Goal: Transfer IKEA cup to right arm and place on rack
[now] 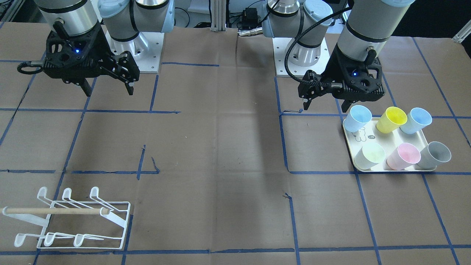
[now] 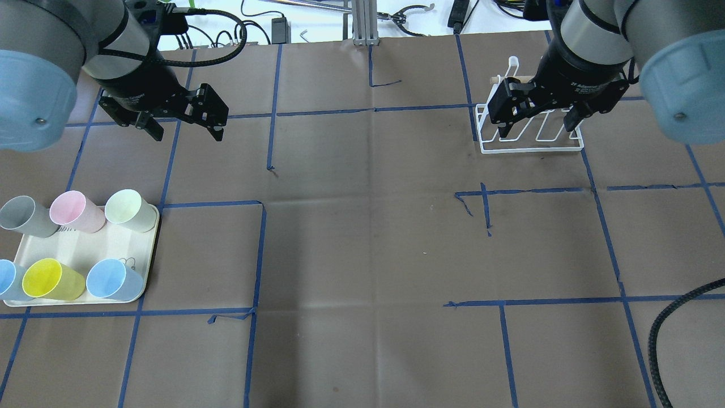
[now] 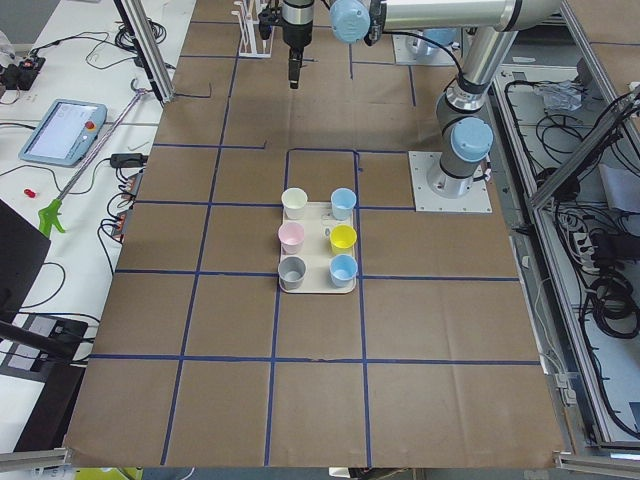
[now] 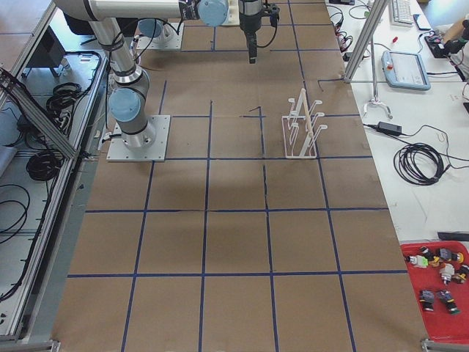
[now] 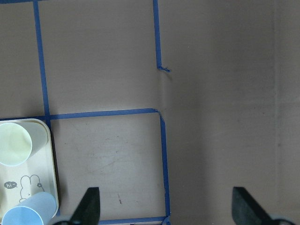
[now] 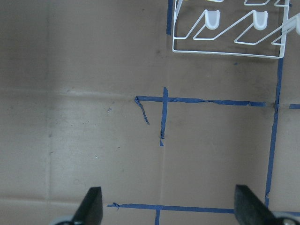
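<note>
Several IKEA cups stand on a cream tray [image 1: 393, 170] with a rabbit drawing: two light blue, a yellow [image 1: 392, 119], a pale green [image 1: 371, 154], a pink and a grey one. My left gripper [image 1: 325, 106] is open and empty, hanging above the table just behind the tray; in the overhead view it [image 2: 184, 127] is past the tray [image 2: 79, 249]. The left wrist view shows the pale green cup [image 5: 16, 143] and a light blue cup [image 5: 30, 211]. My right gripper [image 1: 108, 89] is open and empty. The white wire rack [image 1: 73, 221] stands empty on the table, and in the overhead view my right gripper [image 2: 535, 126] hangs in front of it [image 2: 532, 148].
Brown paper with blue tape lines covers the table [image 2: 362, 238]. The two arm bases [image 1: 301, 55] are bolted at the robot's edge. In the exterior right view, cables, a tablet and a red bin [image 4: 440, 290] lie on a side bench.
</note>
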{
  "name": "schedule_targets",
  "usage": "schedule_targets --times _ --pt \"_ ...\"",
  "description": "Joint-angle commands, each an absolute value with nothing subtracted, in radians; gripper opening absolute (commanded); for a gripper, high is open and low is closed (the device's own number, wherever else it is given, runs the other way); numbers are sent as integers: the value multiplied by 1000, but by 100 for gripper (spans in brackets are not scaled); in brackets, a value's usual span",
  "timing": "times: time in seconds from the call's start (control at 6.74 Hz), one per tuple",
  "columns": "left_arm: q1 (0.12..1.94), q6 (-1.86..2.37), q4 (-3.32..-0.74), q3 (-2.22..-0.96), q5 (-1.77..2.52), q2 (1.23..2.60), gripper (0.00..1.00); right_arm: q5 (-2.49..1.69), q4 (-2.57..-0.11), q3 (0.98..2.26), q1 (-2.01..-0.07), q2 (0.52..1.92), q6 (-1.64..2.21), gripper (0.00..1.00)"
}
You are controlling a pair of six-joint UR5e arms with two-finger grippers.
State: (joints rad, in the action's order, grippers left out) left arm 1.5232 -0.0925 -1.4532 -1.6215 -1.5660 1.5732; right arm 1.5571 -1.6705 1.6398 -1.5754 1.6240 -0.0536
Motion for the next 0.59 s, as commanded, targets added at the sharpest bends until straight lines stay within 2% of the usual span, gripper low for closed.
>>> schedule_targets --times 0.0,0.45 --pt "1421 -118 -1451 -1649 -1562 1563 100 1557 -1671 1640 -1575 1623 -51 100" --pt "1205 -358 -1448 -1664 -1562 1563 100 1554 -1672 1638 -1575 1624 -46 100"
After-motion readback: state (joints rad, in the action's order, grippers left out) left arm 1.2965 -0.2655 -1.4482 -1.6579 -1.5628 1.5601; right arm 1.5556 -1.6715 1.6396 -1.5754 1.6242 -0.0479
